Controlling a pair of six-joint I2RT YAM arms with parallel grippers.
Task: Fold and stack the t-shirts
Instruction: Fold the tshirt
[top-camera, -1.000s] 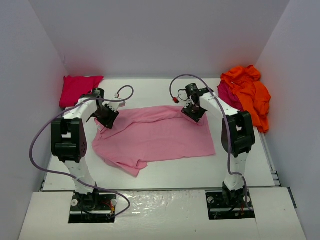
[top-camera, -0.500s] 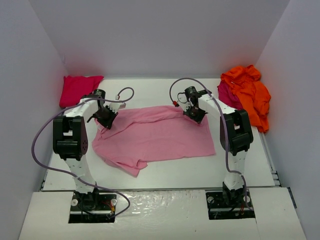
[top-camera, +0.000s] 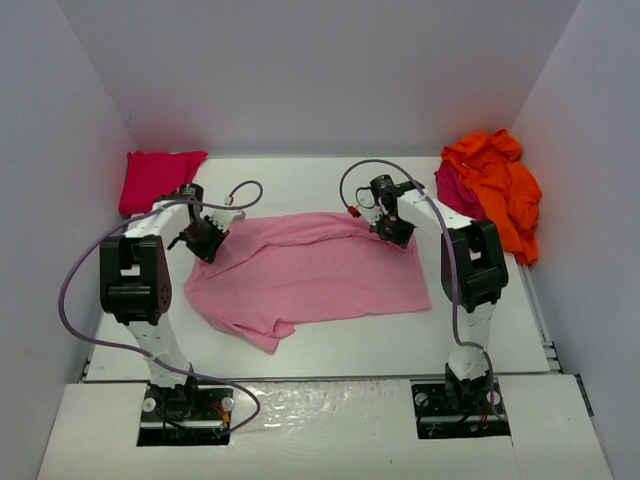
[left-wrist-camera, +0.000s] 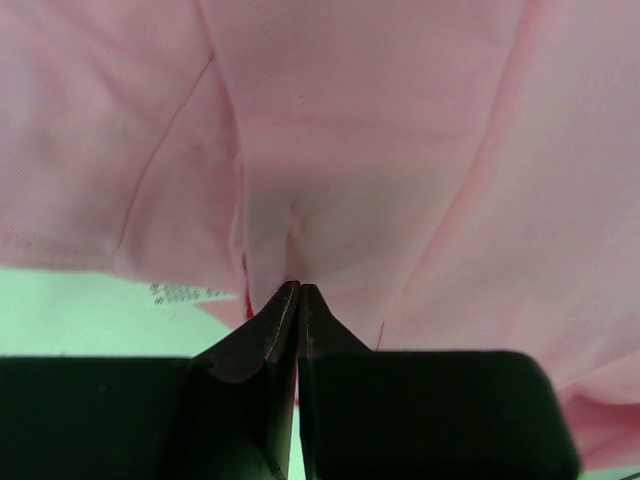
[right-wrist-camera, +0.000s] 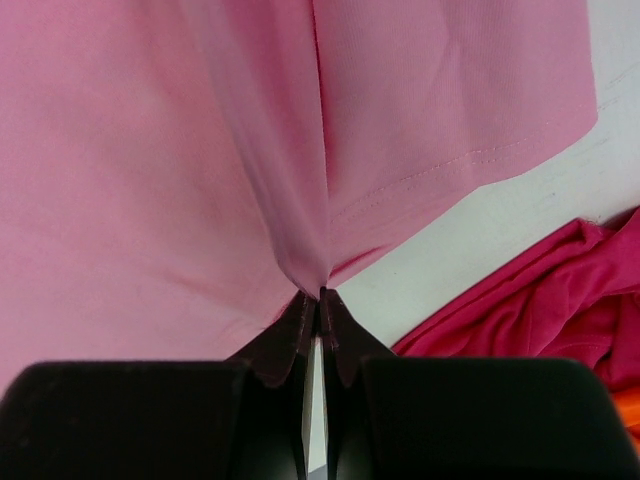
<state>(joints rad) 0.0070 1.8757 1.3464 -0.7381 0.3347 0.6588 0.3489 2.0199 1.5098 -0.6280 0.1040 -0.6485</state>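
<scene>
Pinching the light pink t-shirt (top-camera: 315, 275) along its far edge, my left claw (top-camera: 204, 239) is clenched on a small fold of cloth at the far left corner. My right claw (top-camera: 392, 231) is clenched on another fold at the far right corner. The shirt lies spread across the middle of the white table (top-camera: 400, 340). A red t-shirt (top-camera: 155, 178) sits folded in the far left corner. A bright orange t-shirt (top-camera: 497, 185) lies heaped at the far right, over a dark crimson t-shirt (top-camera: 452, 190).
</scene>
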